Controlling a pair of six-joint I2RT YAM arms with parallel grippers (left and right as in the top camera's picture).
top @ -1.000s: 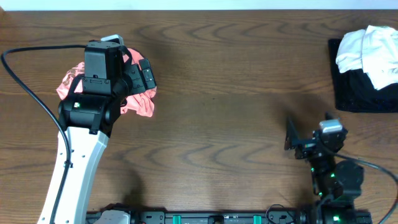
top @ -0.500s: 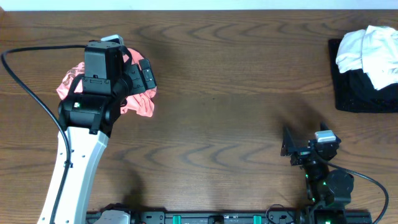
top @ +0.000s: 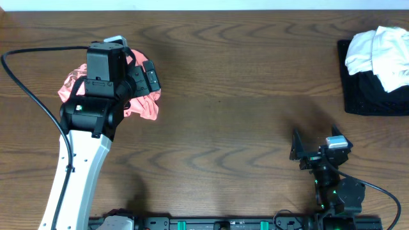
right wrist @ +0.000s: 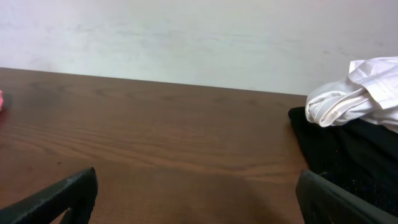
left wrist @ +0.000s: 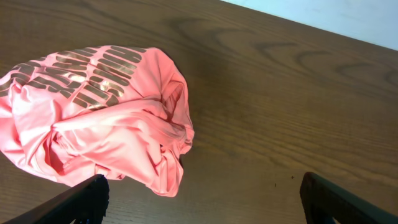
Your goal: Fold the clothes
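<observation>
A crumpled coral-pink shirt (left wrist: 99,112) with bronze lettering lies on the table at the far left, also seen as the pink shirt (top: 146,107) from overhead. My left gripper (left wrist: 208,208) hovers open well above it, the shirt lying toward its left finger and bare wood filling the rest of the gap. From overhead the left gripper (top: 142,80) covers part of the shirt. A bunched white T-shirt (top: 380,48) rests at the far right; the right wrist view shows this white T-shirt (right wrist: 360,93) too. My right gripper (top: 315,147) stands open and empty near the front edge, far from both.
The white T-shirt sits on a black folded garment (top: 364,96) at the right edge, seen as the black garment (right wrist: 348,149) from the right wrist. A black cable (top: 32,96) loops left of the left arm. Bare wooden table (top: 236,96) spans the middle.
The right arm has drawn back a little toward the front edge, its gripper still open. The left arm and both shirts have not moved.
</observation>
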